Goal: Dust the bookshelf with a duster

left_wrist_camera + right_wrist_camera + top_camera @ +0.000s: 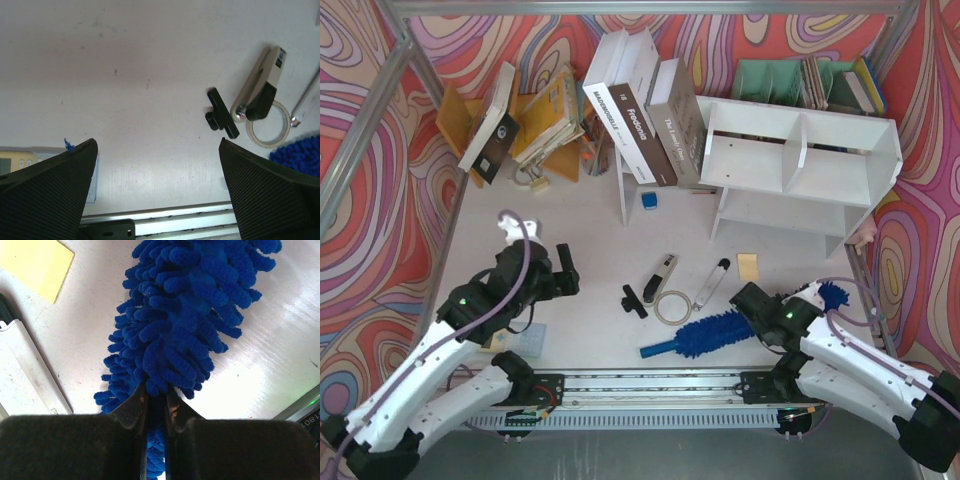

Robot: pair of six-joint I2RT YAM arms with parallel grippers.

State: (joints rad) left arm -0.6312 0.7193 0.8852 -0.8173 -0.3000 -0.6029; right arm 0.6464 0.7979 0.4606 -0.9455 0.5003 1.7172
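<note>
At the front right of the table, the right gripper point(155, 397) is pressed together on the shaggy head of the duster point(185, 325). Part of the head itself is caught between its fingers, and the rest of the head runs away from it, flat on the table point(270, 360). From above, the duster point(715, 332) lies slantwise with its handle toward the middle front, close to the metal rail point(650, 383) at the near edge. Just beyond it lie a yellow note point(748, 265) and a white pen-like tool point(712, 282). Past those is a band of bare table up to the bookshelf point(800, 150), which sits at the far right, well apart from the duster, with books point(645, 110) leaning just beside its left side. The right arm reaches in low from the near right corner, elbow bent. The left gripper point(566, 272) hovers over bare table at the left, jaws spread wide and holding nothing. A black clip point(220, 112) and a tape ring point(270, 132) lie to its right.
</note>
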